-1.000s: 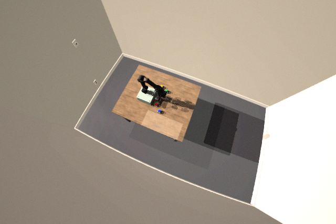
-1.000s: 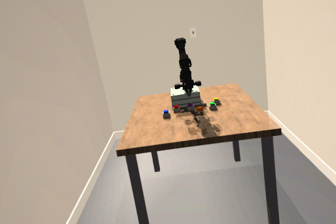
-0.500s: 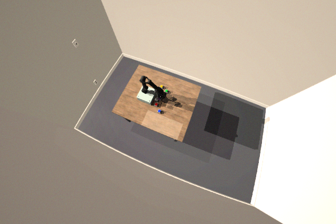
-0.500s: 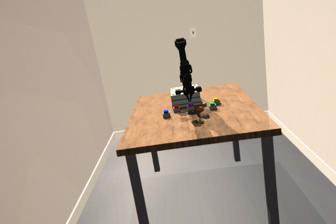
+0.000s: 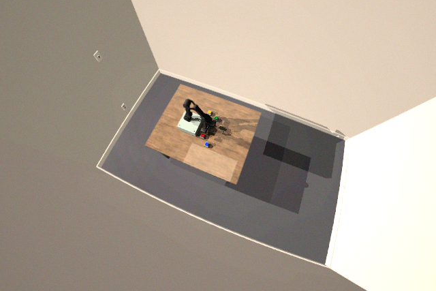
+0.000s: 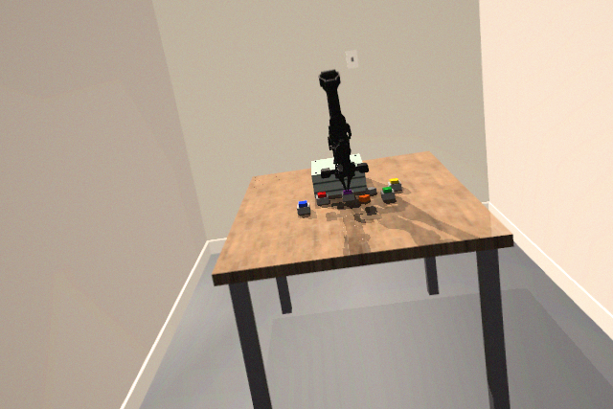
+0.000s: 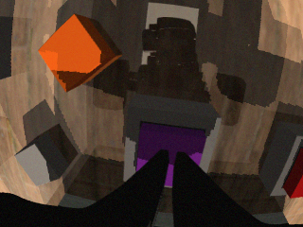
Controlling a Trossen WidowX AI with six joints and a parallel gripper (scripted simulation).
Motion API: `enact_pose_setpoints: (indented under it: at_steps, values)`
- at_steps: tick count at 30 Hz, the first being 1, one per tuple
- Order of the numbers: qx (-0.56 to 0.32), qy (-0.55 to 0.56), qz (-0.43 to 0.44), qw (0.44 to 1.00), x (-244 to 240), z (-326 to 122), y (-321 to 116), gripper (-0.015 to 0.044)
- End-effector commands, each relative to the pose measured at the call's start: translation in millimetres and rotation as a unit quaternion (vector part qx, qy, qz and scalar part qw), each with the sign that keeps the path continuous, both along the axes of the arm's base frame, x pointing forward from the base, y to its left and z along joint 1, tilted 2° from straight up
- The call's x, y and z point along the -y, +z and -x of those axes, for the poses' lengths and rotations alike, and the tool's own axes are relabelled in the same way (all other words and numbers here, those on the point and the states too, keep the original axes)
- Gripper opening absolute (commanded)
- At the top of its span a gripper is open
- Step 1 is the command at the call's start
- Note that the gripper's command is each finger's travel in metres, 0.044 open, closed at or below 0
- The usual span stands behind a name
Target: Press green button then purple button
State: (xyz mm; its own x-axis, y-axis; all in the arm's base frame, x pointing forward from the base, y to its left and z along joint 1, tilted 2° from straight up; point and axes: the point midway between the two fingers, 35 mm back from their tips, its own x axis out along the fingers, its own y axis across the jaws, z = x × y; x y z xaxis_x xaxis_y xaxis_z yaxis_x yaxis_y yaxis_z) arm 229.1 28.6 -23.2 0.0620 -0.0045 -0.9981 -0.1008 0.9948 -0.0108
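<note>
The purple button (image 6: 348,193) (image 7: 158,134) sits in its grey housing in front of the robot's base. My gripper (image 6: 347,190) (image 7: 171,152) is shut and empty, pointing down, with its fingertips at the purple cap. They touch it or are just above it; the views do not show which, nor how deep the cap sits. In the top view the arm hides the purple button. The green button (image 5: 216,118) (image 6: 387,190) stands off to one side, with nothing on it and its cap raised. It is outside the wrist view.
An orange block (image 6: 364,198) (image 7: 73,47) and a grey block (image 6: 372,191) (image 7: 34,170) lie between the purple and green buttons. The red button (image 5: 202,135) (image 6: 322,194) (image 7: 297,176) is on the other side, with the blue button (image 5: 206,144) (image 6: 303,204) beyond. The yellow button (image 5: 210,112) (image 6: 394,180) is near the green one.
</note>
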Motion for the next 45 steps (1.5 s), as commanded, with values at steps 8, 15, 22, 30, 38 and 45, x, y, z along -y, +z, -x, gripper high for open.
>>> enact_pose_setpoints:
  at_steps: [8, 15, 22, 30, 38, 45]
  values:
    - [-0.004, 0.002, -0.002, 1.000, -0.5, 2.0, -2.6, 0.0020]
    - [-0.004, 0.002, -0.002, 1.000, -0.5, 2.0, -2.6, 0.0020]
    - [-0.004, 0.002, -0.002, 1.000, -0.5, 3.4, 30.2, 0.0020]
    - [-0.001, 0.012, -0.005, 1.000, -35.9, -8.5, 41.3, 0.0178]
    - [0.001, 0.018, -0.012, 1.000, -140.8, -9.3, 73.7, 0.0387]
    - [-0.004, 0.003, -0.012, 1.000, -197.8, 10.3, 94.8, 0.0400]
